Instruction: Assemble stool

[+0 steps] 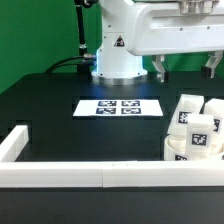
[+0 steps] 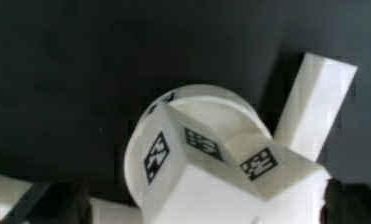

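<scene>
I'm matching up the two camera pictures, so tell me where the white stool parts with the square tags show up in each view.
Exterior view: the stool parts are together at the exterior view's right, inside the white border rail.
Wrist view: the stool parts fill the middle of the picture, seen close up.
Shared landmark: the black-and-white square tags on the parts.

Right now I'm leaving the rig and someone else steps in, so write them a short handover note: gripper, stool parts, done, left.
Gripper: jaws open, empty, raised above the black table.
Parts: white blocky plastic stool legs with black-and-white tags are bunched at the exterior view's right, beside the white border rail. The wrist view shows the round white plastic seat disc under the legs.
Marker board: flat on the table.
Done: all three legs joined to the seat.
Left: no legs to put into the seat.
</scene>
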`<state>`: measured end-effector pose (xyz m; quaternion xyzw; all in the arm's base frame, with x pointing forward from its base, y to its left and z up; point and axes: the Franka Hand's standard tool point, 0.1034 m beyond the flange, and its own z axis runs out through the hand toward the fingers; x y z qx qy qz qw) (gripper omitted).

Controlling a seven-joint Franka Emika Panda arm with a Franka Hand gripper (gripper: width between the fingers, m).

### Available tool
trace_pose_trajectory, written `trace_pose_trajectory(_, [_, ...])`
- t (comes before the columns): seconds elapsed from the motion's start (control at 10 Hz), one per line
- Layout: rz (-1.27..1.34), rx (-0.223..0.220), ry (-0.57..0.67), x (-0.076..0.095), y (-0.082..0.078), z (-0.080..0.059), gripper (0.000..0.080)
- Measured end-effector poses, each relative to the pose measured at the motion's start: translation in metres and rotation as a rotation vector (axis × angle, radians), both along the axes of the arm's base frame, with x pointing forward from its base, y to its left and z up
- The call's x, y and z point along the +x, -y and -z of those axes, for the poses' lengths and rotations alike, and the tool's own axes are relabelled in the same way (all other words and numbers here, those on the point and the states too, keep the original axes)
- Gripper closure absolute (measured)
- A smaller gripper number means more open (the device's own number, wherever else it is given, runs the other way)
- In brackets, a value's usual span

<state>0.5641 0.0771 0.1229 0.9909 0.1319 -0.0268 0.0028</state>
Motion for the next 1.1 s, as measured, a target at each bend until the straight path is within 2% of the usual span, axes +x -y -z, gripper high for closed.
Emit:
trace_pose_trajectory(0.4, [-0.052,-0.002,0.008,0.0016,0.0017,0.0014,0.015])
trace_pose_trajectory(0.6, [-0.294,-0.007,0.033,0.0061,0.0062,0.0058,0.015])
trace_pose_trajectory(0.8, [-0.484,-0.024,0.066,0.0014,-0.0018,0.0068,0.015])
trace_pose_trajectory(1.1, [-0.649,-0.036,0.054,0.0016,0.0063,0.007,0.015])
